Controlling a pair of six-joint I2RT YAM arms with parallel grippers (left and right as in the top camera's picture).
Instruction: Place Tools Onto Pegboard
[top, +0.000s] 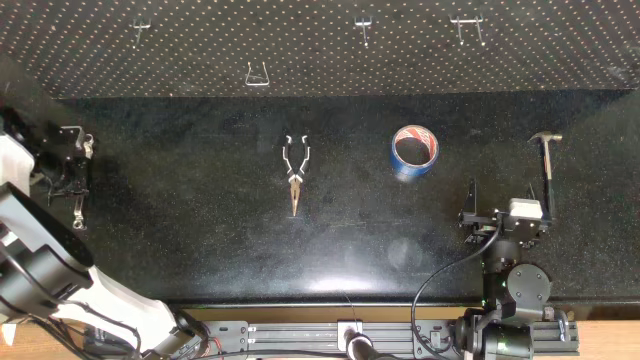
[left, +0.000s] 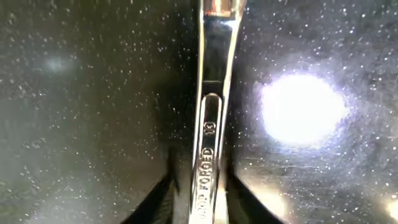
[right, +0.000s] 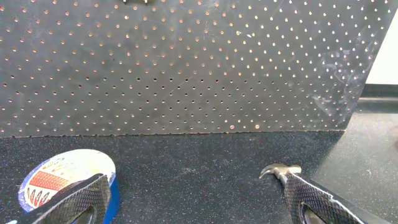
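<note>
A chrome wrench (left: 211, 124) runs lengthwise between the fingers (left: 158, 199) of my left gripper (left: 208, 205), which close against its shaft just above the black table. In the top view that left gripper (top: 68, 178) is at the far left, with the wrench's end (top: 78, 212) sticking out below it. Pliers (top: 295, 175) lie mid-table, and a blue tape roll (top: 413, 150) sits to their right. The hammer (top: 546, 165) lies at the far right. My right gripper (top: 505, 200) stands open and empty, between tape roll (right: 65, 180) and hammer head (right: 280, 170).
The pegboard (top: 320, 45) stands along the table's far edge and carries several wire hooks (top: 257, 75), (top: 365, 28), (top: 467, 25). In the right wrist view the pegboard (right: 186, 68) faces the gripper. The pliers and tape roll lie on the black tabletop (top: 190, 200) between the arms.
</note>
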